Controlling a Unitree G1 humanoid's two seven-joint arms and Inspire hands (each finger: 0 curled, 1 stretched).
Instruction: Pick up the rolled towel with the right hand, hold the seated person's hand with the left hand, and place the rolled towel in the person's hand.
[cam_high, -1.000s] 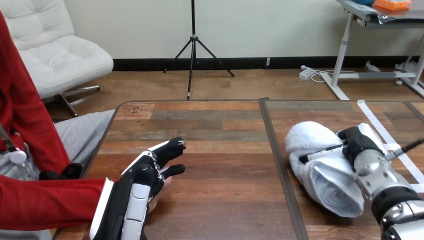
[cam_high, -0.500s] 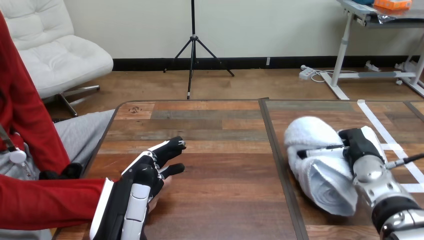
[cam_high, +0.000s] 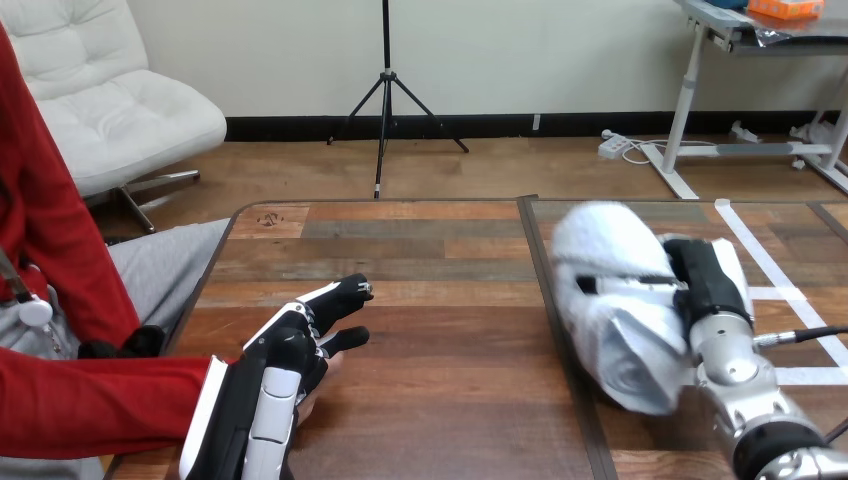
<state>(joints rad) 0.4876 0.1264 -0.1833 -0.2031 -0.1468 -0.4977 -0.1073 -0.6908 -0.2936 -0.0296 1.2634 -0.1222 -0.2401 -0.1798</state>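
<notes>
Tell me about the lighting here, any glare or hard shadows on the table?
Head view: the light is soft and even; the wooden table shows no bright glare; only a faint, soft-edged shadow lies on it beneath the rolled towel, which the right hand holds above the table.

Bright, even light; soft shadows.

black-and-white left hand (cam_high: 278, 372), silver right forearm (cam_high: 738, 372), red sleeve (cam_high: 100, 405)
</notes>
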